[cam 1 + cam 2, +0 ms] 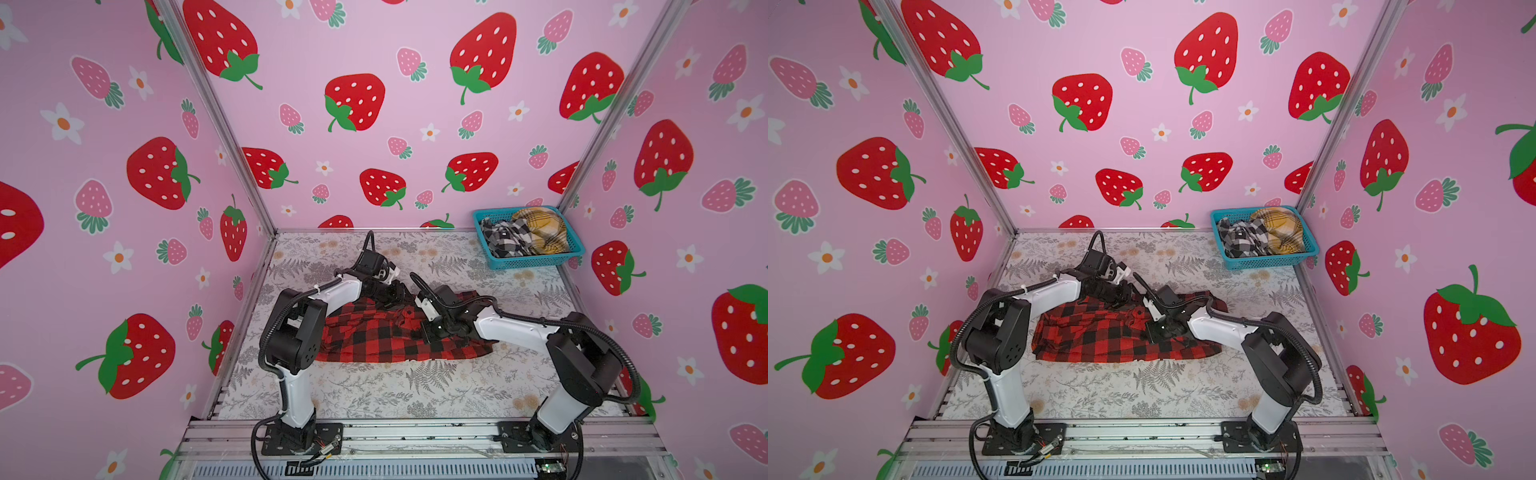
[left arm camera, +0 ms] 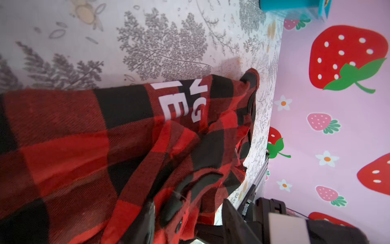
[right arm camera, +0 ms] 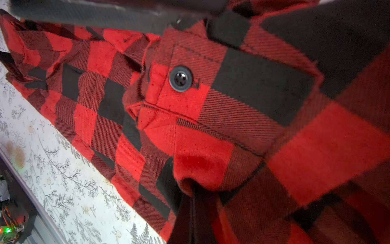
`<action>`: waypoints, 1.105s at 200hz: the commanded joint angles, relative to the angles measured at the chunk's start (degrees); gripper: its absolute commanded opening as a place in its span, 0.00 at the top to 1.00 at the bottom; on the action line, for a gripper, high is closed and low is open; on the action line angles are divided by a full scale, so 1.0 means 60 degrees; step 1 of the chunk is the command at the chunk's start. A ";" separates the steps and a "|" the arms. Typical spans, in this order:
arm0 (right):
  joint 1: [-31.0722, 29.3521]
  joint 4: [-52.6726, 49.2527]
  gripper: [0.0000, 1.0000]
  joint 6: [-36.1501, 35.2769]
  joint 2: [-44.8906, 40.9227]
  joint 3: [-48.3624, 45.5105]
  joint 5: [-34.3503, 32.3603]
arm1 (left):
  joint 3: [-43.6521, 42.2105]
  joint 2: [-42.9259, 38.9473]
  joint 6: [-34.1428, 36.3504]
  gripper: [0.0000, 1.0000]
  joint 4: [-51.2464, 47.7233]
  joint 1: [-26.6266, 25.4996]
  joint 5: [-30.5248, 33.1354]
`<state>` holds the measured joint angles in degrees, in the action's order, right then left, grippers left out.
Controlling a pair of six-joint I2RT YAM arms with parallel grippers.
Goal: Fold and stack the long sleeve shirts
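Red-and-black check shirt (image 1: 374, 336) lies crumpled mid-table (image 1: 374, 395) between your two arms, its white letters (image 2: 175, 101) showing. Your right gripper (image 1: 430, 332) is clamped on a pinch of its cloth near a black button (image 3: 180, 78). Your left gripper (image 1: 395, 293) sits at the shirt's far edge, jaws partly apart with cloth between; whether it grips is unclear. The black-and-white shirt (image 1: 505, 241) and mustard shirt (image 1: 540, 232) sit in the turquoise basket (image 1: 528, 262) at the far right corner.

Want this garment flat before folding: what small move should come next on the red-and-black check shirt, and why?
Probably close the left gripper on the cloth lying between its jaws. The red-and-black buffalo-check flannel shirt lies crumpled, the right gripper is shut on a pinch of it, and a second hold would let both arms spread it.
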<state>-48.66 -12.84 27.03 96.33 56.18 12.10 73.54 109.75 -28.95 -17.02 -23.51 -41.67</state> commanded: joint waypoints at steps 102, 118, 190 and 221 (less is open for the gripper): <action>0.0321 0.0088 1.00 0.0182 -0.0265 -0.0122 0.0083 | 0.0598 0.0390 0.0972 0.93 -0.0569 -0.0286 -0.0233; 0.0408 -0.0047 0.99 0.0276 -0.0350 -0.0014 -0.0111 | 0.0518 0.0111 0.0640 1.00 -0.0397 -0.0292 -0.0138; 0.2258 -0.1787 0.37 0.1186 -0.1727 0.0864 -0.1721 | -0.0936 -0.3109 -0.1649 1.00 0.0135 -0.0259 0.2511; 0.3062 -0.2234 0.36 0.1412 -0.1777 0.0905 -0.1870 | -0.1622 -0.4741 -0.2168 1.00 0.0060 -0.0270 0.3831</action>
<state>-32.75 -20.43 33.04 85.97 61.32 3.86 66.50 87.31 -37.58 -16.58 -25.04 -27.27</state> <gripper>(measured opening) 0.638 0.055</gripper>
